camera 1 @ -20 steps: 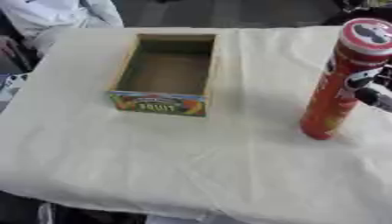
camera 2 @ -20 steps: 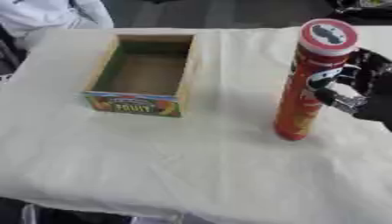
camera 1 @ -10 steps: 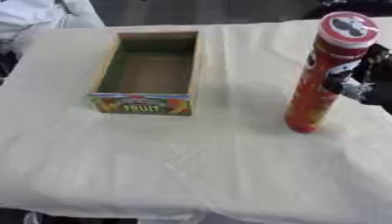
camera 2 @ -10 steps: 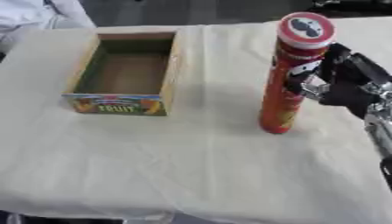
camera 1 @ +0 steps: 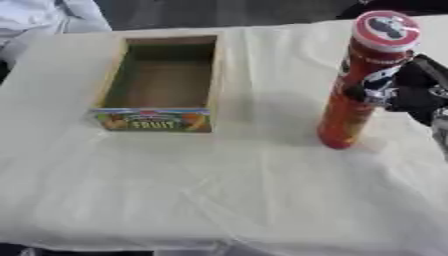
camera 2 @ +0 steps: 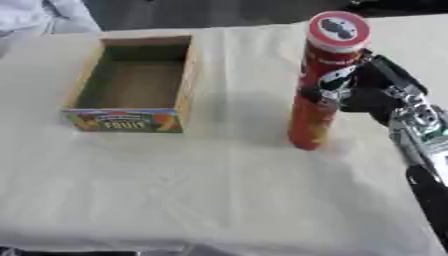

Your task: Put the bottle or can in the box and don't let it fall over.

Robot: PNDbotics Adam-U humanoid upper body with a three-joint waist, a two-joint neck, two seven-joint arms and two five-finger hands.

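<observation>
Cream cloth [camera 2: 219,200] covers the table, hanging over the near edge. Further back, the tall red can [camera 2: 319,85] stands upright on the cloth, well apart from the box and to its right. The right hand [camera 2: 367,92] has closed in since a second ago: its fingers now curl round the can's middle. Grasp judged made; lift not yet begun. Farthest, the wooden fruit box [camera 2: 131,85] sits open and empty. Left hand not visible.
</observation>
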